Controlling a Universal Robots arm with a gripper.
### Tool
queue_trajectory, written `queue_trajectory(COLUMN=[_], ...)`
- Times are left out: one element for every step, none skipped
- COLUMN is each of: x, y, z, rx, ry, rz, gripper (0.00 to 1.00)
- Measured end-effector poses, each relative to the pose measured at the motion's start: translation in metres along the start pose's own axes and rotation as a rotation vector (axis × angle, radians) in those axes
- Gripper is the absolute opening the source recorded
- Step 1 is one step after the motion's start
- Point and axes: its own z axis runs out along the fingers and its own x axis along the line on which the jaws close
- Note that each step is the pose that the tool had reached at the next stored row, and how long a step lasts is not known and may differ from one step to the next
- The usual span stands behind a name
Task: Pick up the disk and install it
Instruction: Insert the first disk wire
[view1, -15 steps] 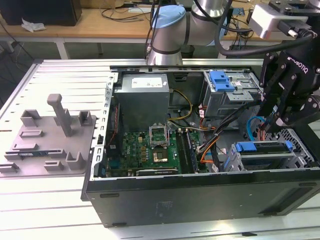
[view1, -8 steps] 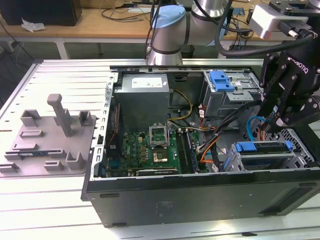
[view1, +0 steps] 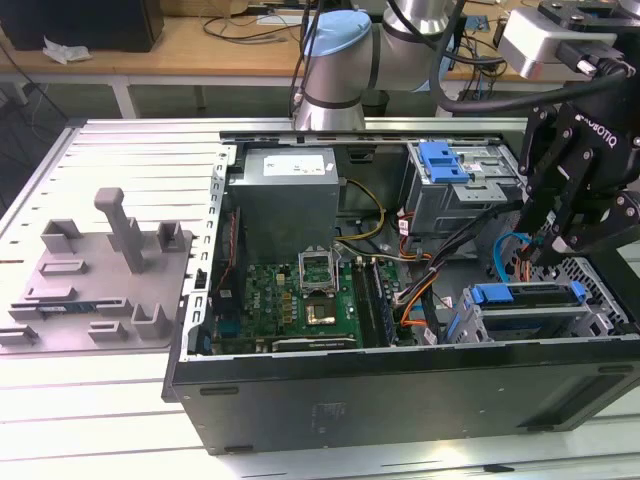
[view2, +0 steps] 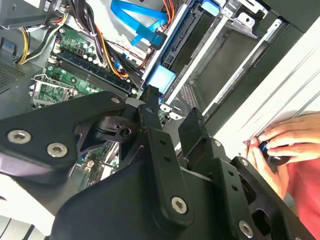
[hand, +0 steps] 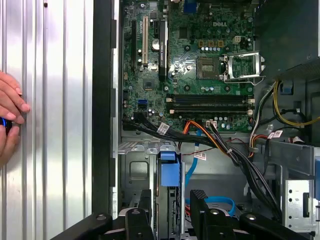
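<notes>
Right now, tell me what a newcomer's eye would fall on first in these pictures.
The open computer case with its green motherboard lies mid-frame in the exterior view. At the exterior view's right the black tool hangs open over the drive cage, by the disk in its blue carrier. In both wrist views a person's hand rests on the ribbed table beside the case.

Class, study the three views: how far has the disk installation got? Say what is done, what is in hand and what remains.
Done: the disk sits in the drive cage, blue rail up. In hand: nothing; the claw hangs open just above it, its fingers either side of it in the first wrist view. Left: whether the disk is fully seated cannot be told from these views.
</notes>
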Motion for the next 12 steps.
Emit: queue_trajectory(x=[-0.0023,-0.0054,-0.0129,-0.0277,-0.0344,-0.0444,-0.0541,-0.0628,-0.0684,-0.0708,-0.0715,-0.0724], y=[0.0000,0.0000,0.0000,0.0000,0.0000,0.0000,0.0000,-0.0001,-0.0023,-0.0067,-0.0096,-0.0142], z=[0.0001,-0.0001,-0.0001,-0.0003,-0.0004,-0.0005,-0.0006,-0.0004,0.0000,0.0002,0.0002,0.0002], rx=[0.0000,0.0000,0.0000,0.0000,-0.0001,0.0000,0.0000,-0.0001,-0.0022,-0.0094,-0.0150,-0.0247], ry=[0.0116,0.0315,0.0750,0.1432,0.1629,0.1818,0.1938,0.2030,0.2090,0.2106,0.2106,0.2110], rz=[0.000,0.001,0.002,0.003,0.004,0.004,0.004,0.004,0.004,0.003,0.003,0.002], gripper=[0.44,0.44,0.44,0.44,0.44,0.44,0.44,0.44,0.44,0.44,0.44,0.44])
